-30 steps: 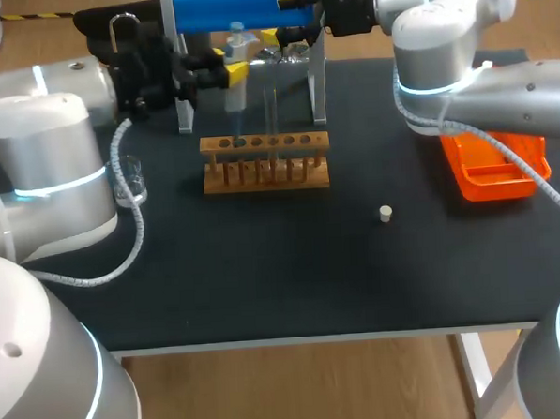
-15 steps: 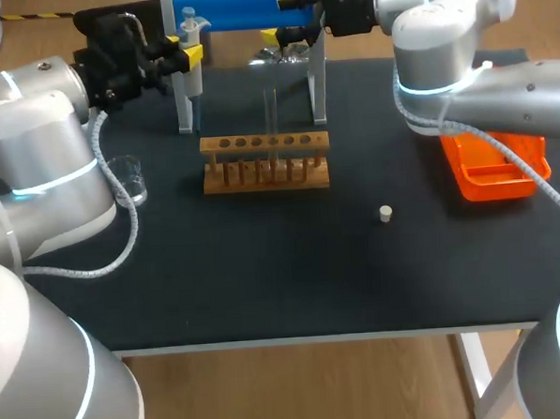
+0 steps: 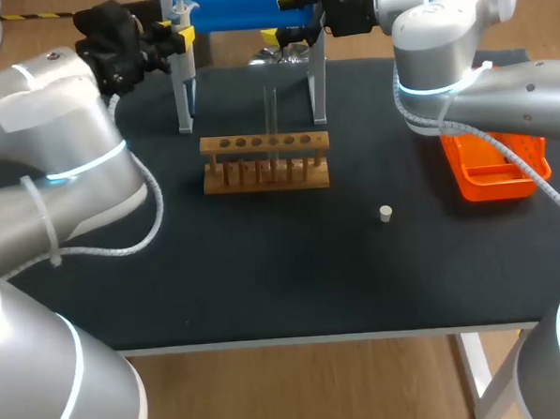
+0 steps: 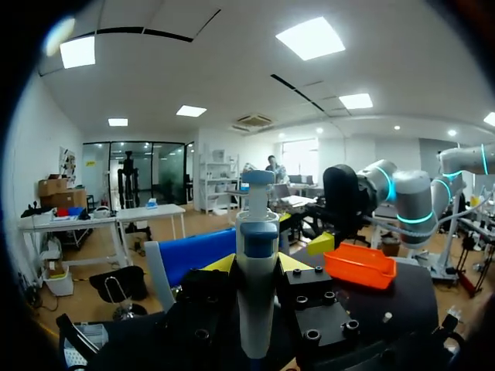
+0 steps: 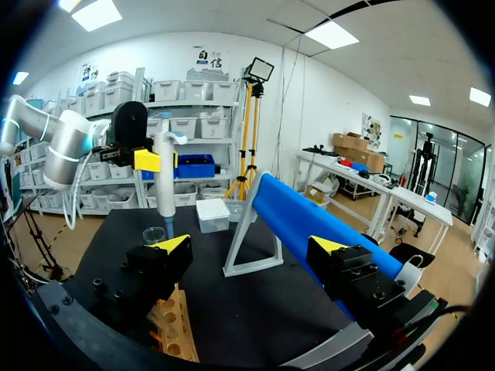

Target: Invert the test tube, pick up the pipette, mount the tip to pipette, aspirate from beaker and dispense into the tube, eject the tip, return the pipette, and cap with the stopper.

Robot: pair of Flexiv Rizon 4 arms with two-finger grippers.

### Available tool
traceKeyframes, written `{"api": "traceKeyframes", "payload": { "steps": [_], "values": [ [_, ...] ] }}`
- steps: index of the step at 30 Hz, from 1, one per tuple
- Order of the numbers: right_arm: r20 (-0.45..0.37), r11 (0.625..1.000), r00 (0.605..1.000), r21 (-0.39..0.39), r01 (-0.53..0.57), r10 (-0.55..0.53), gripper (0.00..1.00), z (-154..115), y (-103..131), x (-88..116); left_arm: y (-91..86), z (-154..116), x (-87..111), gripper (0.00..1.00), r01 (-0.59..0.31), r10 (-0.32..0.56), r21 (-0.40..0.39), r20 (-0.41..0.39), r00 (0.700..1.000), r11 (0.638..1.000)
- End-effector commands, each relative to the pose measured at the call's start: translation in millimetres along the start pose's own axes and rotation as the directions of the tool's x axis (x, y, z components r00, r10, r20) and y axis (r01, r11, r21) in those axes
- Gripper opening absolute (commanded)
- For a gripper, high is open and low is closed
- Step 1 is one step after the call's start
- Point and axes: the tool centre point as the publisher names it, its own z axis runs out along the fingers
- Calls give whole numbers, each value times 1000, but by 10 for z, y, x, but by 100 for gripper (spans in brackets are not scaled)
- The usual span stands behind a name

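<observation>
— Yellow-tipped and clamped tight on the pipette (image 3: pixel 183 12): left gripper (image 3: pixel 181 33), up at the back of the table (image 3: pixel 293 274), just beside the left post of the blue stand (image 3: pixel 241 9). Holds it upright, plunger end up.

— Same spot as a second ago?

— No. Back then, over the left end of the wooden rack (image 3: pixel 265 163), lower end down near the holes. Half a second ago, already lifted clear and partway leftward. Now further left and further back again.

— And seen from the left wrist?

— Pipette (image 4: pixel 257 294) squarely between the fingers, pinched from both sides.

— Right gripper (image 3: pixel 284 17)?

— Fingers apart, nothing gripped between them, up by the stand's right end. Unmoved across all three moments.

— Test tube (image 3: pixel 271 111)?

— Standing upright in a middle hole of the rack, as before. Stopper (image 3: pixel 385 213) lying on the table to the right of the rack, well apart from it. Orange tray (image 3: pixel 494 170) further right again. No shift in any of those.

— Beaker?

— Hidden now behind the left arm (image 3: pixel 61 155) in the head view, though plain enough earlier at the table's left side. Shows only from the right wrist (image 5: pixel 154 234), on the table under the held pipette, near a white tip box (image 5: pixel 210 215).
</observation>
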Motion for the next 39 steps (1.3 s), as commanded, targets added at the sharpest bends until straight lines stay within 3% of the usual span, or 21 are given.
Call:
{"api": "traceKeyframes", "payload": {
  "steps": [1,18,39],
  "values": [
    [1,1000,1000,1,0,0,100,-9,2,3,-20,206,-31,0,9,-8,-2,130,992,1000],
    [1,1000,1000,1,0,0,100,-9,2,3,-27,479,-204,0,52,-26,-61,369,929,997],
    [1,1000,1000,1,0,0,100,-9,2,3,52,755,-450,0,103,-52,-71,510,859,992]
  ]
}}
